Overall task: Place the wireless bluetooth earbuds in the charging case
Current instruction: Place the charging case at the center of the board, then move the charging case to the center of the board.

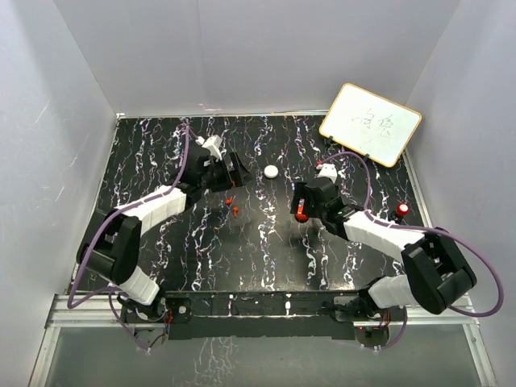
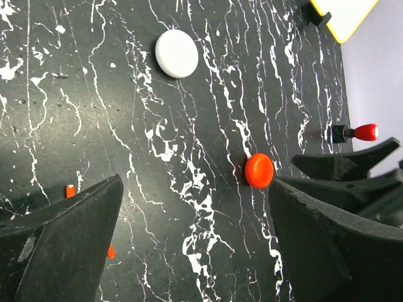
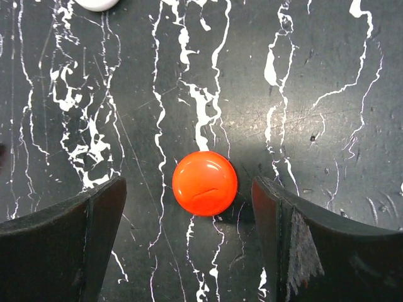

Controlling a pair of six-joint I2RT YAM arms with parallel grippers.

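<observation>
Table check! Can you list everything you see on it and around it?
Surface: black marbled table, nothing spilled seen.
Job's things: two tiny red earbuds loose by the left tool; red disc and white disc apart.
Clutter: whiteboard at far right; red-tipped stub near the right edge.
Tools: left tool open, empty; right tool open, straddling the red disc, not touching.
Cables: purple cables loop at both sides.
Surroundings: plain white walls.

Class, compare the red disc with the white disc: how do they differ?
The red disc is glossy; the white disc looks matte. The red disc lies between the fingers of the open right tool; the white disc lies unattended. Both are round, resting on the table.
</observation>
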